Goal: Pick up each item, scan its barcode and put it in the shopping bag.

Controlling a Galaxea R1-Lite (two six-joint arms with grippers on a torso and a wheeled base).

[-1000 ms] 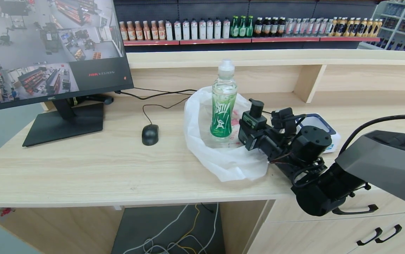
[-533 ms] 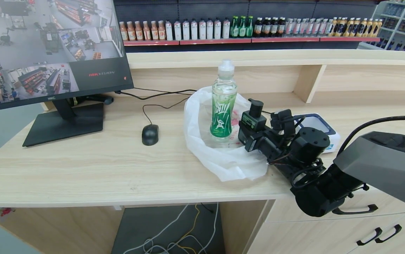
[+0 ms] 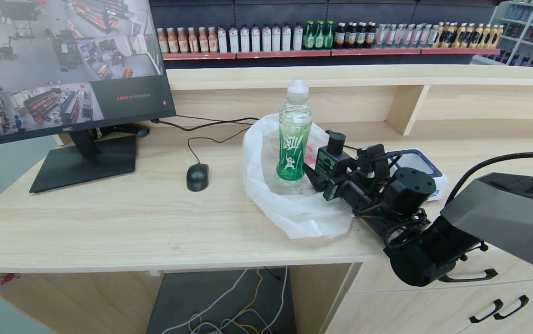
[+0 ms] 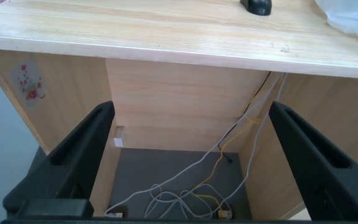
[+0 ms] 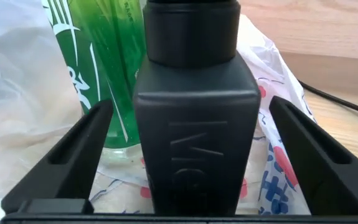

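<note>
- Shop checkout: pale wood counter (image 3: 131, 222), w/ a shelf of drink bottles (image 3: 331, 36) along the back wall.
- White shopping bag (image 3: 294, 213) lies open on the counter, near the front edge, roughly mid-counter.
- Green-label bottle (image 3: 292, 139) stands upright inside the bag, clear cap on top.
- My right gripper (image 5: 191, 118) is low at the bag's right side, pointing into it toward the green-label bottle.
- Its fingers (image 5: 73, 162) are spread wide. A black container (image 3: 330, 155) w/ a round black cap stands upright between them. There's a gap on each side, so I'm around it, not clamping it.
- The black container sits on the printed bag plastic, just right of the green-label bottle and a bit nearer me. Can't tell if the two touch.
- My left gripper (image 4: 191, 111) is out in front of the counter, at about counter-top height, fingers wide apart w/ nothing between them. It faces the open desk bay w/ loose cables (image 4: 191, 193) on the floor.
- Monitor (image 3: 62, 69) stands at the far left of the counter, w/ a black mouse (image 3: 197, 176) between it and the bag.
- A white-and-blue box (image 3: 421, 162) lies behind my right arm, right of the bag.
</note>
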